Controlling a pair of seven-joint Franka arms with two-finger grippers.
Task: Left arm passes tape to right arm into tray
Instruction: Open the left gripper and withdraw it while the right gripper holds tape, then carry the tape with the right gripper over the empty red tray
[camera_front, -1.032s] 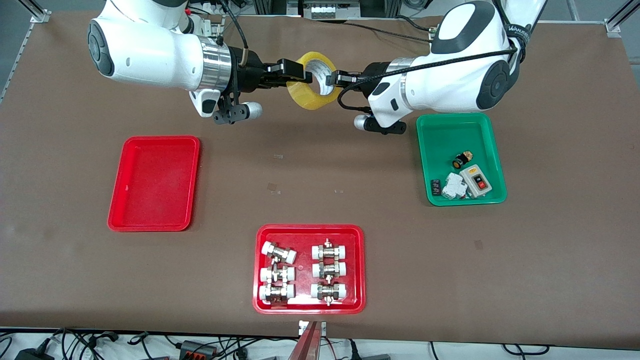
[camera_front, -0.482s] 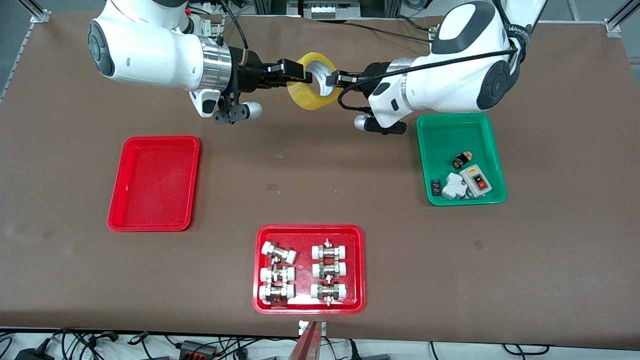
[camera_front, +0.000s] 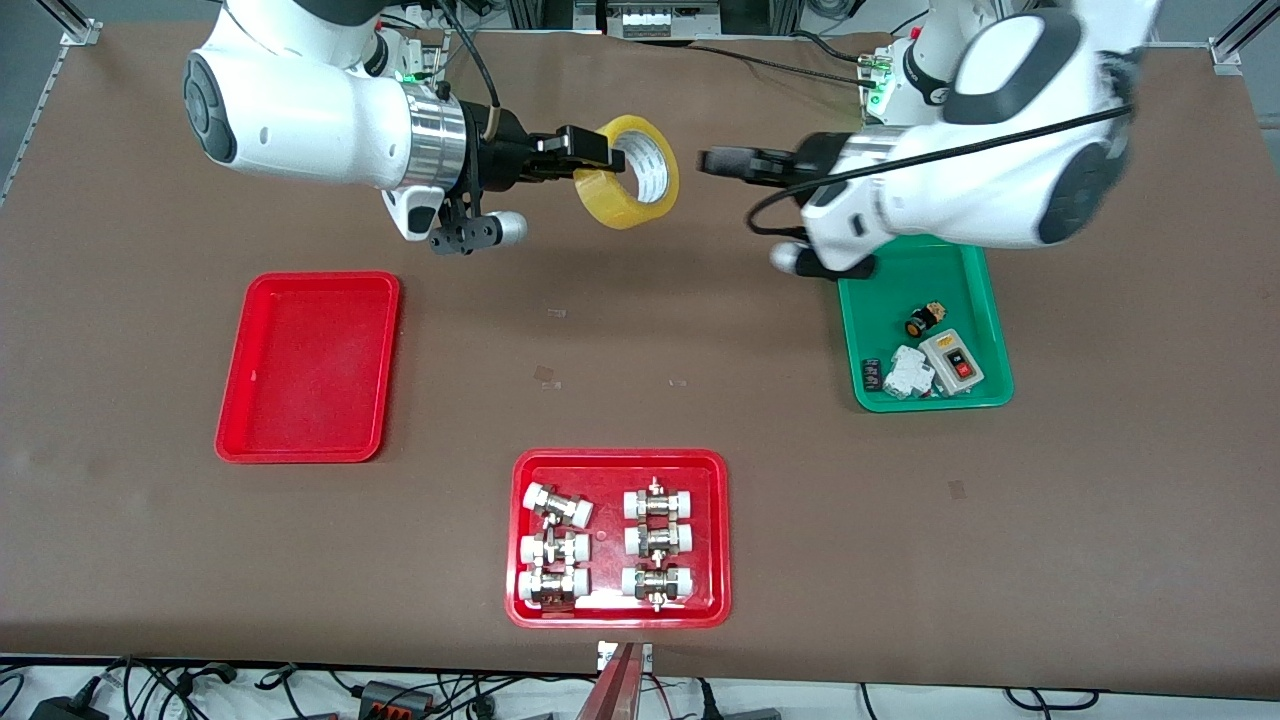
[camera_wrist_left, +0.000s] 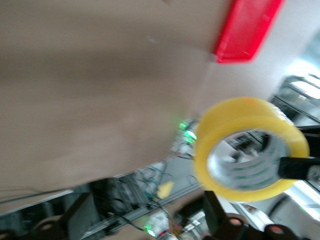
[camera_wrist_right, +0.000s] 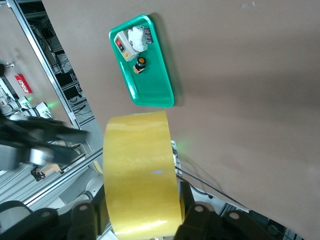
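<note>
From the front view, take the empty red tray (camera_front: 308, 366) as your landmark; the right hand (camera_front: 590, 155) hangs in the air over bare tabletop (camera_front: 640, 330), off toward the left arm's end from that tray, its fingers clamped on the rim of the tape (camera_front: 630, 172); the roll is gripped through its wall so its open core faces sideways, which I judge leaves it free to drop flat later; the left hand (camera_front: 712, 160) hangs over the tabletop just clear of the tape, farther again from the tray, holding nothing, and you cannot tell whether its fingers are apart or together; a green tray (camera_front: 925, 318) of small electrical parts lies under that arm, and a second red tray (camera_front: 620, 538) of metal fittings lies nearer the camera than the landmark tray.

In the left wrist view, the tape (camera_wrist_left: 250, 149) shows end-on with a dark finger (camera_wrist_left: 299, 167) of the other arm across its edge; the red tray (camera_wrist_left: 245, 30) shows far off.

In the right wrist view, the tape (camera_wrist_right: 141, 172) fills the gap between the fingers; the green tray (camera_wrist_right: 142, 65) lies past it; you should judge the handover done and the carry to the red tray as what remains.
</note>
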